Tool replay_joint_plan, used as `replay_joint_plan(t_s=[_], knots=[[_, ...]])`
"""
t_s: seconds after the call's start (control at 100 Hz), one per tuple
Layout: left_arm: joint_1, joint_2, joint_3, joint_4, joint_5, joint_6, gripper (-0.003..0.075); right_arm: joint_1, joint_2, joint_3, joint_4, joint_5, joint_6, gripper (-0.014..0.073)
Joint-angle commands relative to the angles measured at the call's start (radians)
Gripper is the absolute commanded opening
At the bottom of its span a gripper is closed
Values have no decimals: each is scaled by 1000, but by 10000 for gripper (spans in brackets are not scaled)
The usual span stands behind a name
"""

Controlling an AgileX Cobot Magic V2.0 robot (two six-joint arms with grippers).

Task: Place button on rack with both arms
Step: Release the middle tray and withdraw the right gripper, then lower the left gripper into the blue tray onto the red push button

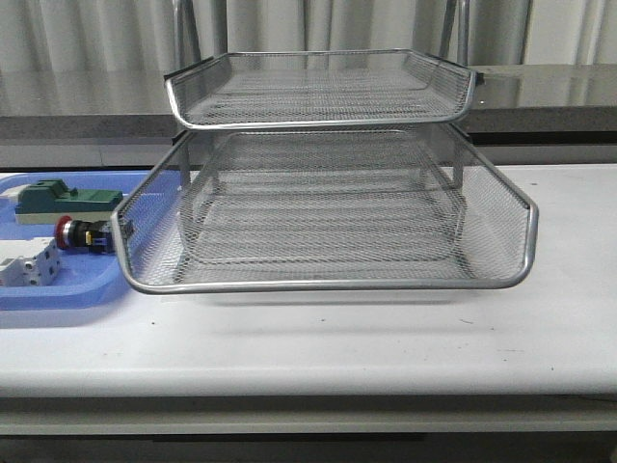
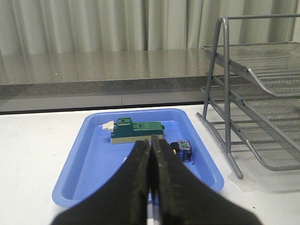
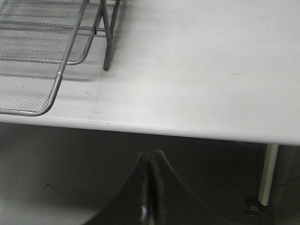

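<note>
**Button in tray, rack alongside, both claws idle**

Item 1: the button (image 1: 79,234). It lies on its side in the blue tray (image 1: 58,289), red head pointing away from the rack, blue-and-yellow rear block toward it. From my left wrist only that rear block shows (image 2: 182,149), just past my fingertips.

Item 2: the green block (image 1: 67,201), behind the button in the same tray, and the white block (image 1: 27,264), in front of it. All three sit near one another.

Item 3: the rack (image 1: 328,207), silver wire mesh, standing on the white counter (image 1: 386,338) immediately beside the tray; its lower tier's rim overlaps the tray's edge in the front view.

Item 4: my left claw (image 2: 151,154), fingers pressed together, holding nothing, short of the tray's near end.

Item 5: my right claw (image 3: 150,176), likewise pressed together and empty, hanging off the counter's front edge, apart from the rack's leg (image 3: 107,42).
</note>
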Motion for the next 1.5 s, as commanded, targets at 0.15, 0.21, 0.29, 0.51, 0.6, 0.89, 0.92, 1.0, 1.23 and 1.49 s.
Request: replay_joint_plan(t_s=[0.15, 0.21, 0.29, 0.51, 0.6, 0.89, 0.92, 1.0, 1.23, 1.49], knots=[[3, -30, 38, -1, -148, -11, -20, -5, 8, -34, -10, -58, 0, -70], [3, -30, 20, -1, -147, -11, -20, -5, 8, -34, -10, -58, 0, -70], [3, -20, -15, -23, -136, -11, -20, -5, 8, -34, -10, -58, 0, -70], [3, 132, -231, -126, 31, -12, -20, -5, 8, -34, -10, -58, 0, -70], [3, 247, -365, -144, 152, -12, -20, -5, 8, -34, -10, -58, 0, -70], [3, 705, -821, -140, 544, 29, -20, -5, 8, -34, -10, -58, 0, -70], [3, 749, -861, -140, 570, 32, -20, -5, 8, -34, -10, -58, 0, -70], [3, 874, -972, -138, 639, 71, -20, -5, 8, -34, -10, -58, 0, -70], [3, 1147, -1187, -132, 735, 132, -20, -5, 8, -34, -10, -58, 0, -70], [3, 1322, -1263, -132, 735, 210, 17, -5, 8, -34, -10, -58, 0, -70]])
